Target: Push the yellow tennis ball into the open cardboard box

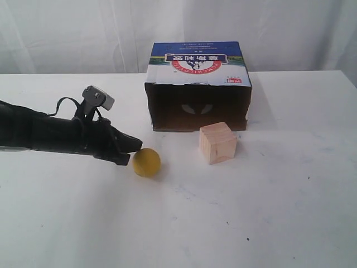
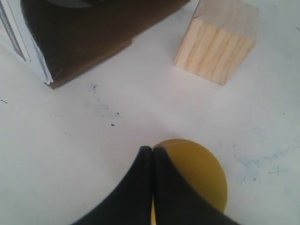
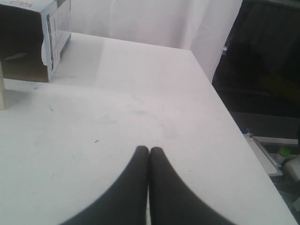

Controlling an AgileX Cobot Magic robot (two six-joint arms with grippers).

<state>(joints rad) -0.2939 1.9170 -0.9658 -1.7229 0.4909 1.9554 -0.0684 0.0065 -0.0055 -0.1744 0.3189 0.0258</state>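
The yellow tennis ball (image 1: 146, 162) rests on the white table in front of the open cardboard box (image 1: 198, 70), left of its dark mouth. My left gripper (image 1: 135, 148) is shut, its fingertips against the ball's left upper side. In the left wrist view the shut left gripper (image 2: 153, 149) partly covers the yellow tennis ball (image 2: 201, 171), with the open cardboard box (image 2: 79, 42) beyond. My right gripper (image 3: 149, 150) is shut over bare table, with nothing between its fingers; it does not appear in the exterior view. A corner of the open cardboard box (image 3: 51, 33) appears in the right wrist view.
A pale wooden cube (image 1: 217, 143) stands just in front of the box's right half, to the right of the ball; the same wooden cube (image 2: 218, 40) shows in the left wrist view. The table edge (image 3: 234, 122) runs near my right gripper. White curtains hang behind.
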